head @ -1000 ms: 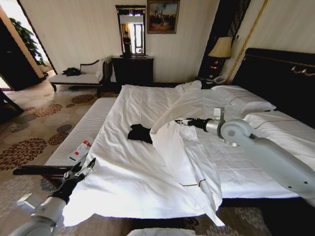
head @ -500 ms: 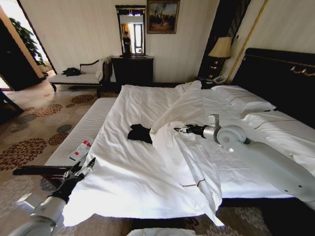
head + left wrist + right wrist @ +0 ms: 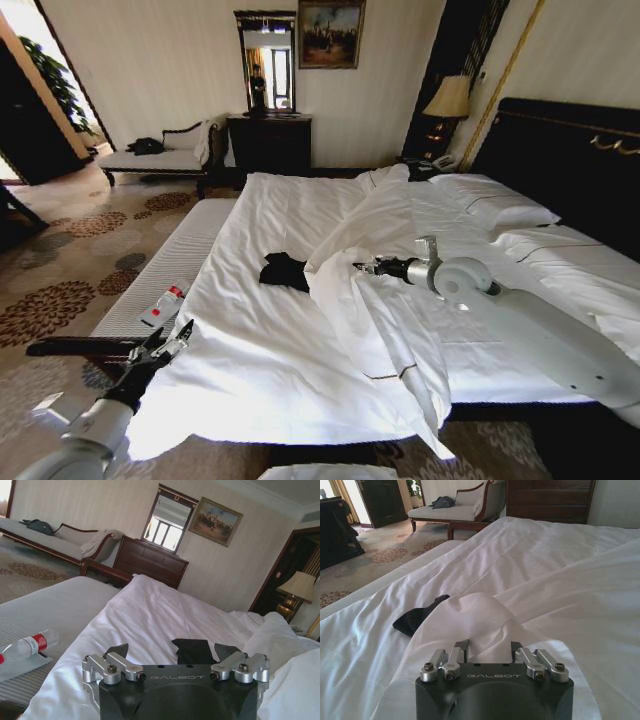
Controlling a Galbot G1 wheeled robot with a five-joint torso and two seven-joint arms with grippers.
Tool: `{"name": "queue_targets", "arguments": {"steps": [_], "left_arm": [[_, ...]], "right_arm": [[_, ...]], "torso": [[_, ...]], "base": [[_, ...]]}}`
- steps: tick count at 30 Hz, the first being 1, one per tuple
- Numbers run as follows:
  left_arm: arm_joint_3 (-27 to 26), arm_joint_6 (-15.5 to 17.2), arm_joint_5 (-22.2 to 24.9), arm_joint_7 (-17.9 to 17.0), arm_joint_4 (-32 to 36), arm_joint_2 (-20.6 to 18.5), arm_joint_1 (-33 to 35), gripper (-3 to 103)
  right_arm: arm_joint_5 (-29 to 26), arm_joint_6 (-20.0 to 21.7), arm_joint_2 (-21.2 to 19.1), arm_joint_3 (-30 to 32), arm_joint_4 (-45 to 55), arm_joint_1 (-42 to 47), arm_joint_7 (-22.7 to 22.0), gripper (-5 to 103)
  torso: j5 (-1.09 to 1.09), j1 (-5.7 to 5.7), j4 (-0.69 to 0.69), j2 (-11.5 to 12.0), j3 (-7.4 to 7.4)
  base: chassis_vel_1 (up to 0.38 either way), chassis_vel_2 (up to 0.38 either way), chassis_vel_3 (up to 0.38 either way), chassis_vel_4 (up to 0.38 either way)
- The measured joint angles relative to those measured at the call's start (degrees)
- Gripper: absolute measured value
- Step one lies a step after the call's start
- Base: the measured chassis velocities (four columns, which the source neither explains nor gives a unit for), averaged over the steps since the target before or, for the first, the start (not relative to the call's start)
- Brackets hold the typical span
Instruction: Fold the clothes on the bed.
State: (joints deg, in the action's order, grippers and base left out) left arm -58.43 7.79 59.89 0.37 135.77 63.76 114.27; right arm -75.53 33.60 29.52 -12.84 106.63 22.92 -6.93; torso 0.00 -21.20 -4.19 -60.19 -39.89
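Right gripper [image 3: 358, 267] is closing on a fold of white cotton duvet [image 3: 385, 225], crumpled black fabric top [image 3: 284, 271] just beyond; left gripper [image 3: 183, 335] spread wide.

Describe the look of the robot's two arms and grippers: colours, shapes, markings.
Both arms are smooth, rounded tubes in pale grey-white ending in black wrist sections. The left gripper and right gripper have slim dark fingers. In the wrist views each has a black block body lettered GALBOT, with silver metal linkages and dark screws on both sides. No loose cables show.
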Motion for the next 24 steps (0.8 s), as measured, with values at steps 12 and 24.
{"name": "queue_targets", "arguments": {"steps": [12,24], "left_arm": [[0.1,0.0,0.1,0.0,-0.2,0.0,-0.3,98],[0.1,-0.2,0.2,-0.1,-0.2,0.2,-0.3,98]], "right_arm": [[0.6,0.0,-0.1,-0.3,0.6,0.7,0.0,1],[0.3,-0.1,-1.3,4.4,2.2,4.8,-1.4,0]], "torso": [[0.0,0.0,0.0,0.0,0.0],[0.01,0.0,0.01,0.0,0.0]], "base": [[0.0,0.0,0.0,0.0],[0.0,0.0,0.0,0.0]]}}
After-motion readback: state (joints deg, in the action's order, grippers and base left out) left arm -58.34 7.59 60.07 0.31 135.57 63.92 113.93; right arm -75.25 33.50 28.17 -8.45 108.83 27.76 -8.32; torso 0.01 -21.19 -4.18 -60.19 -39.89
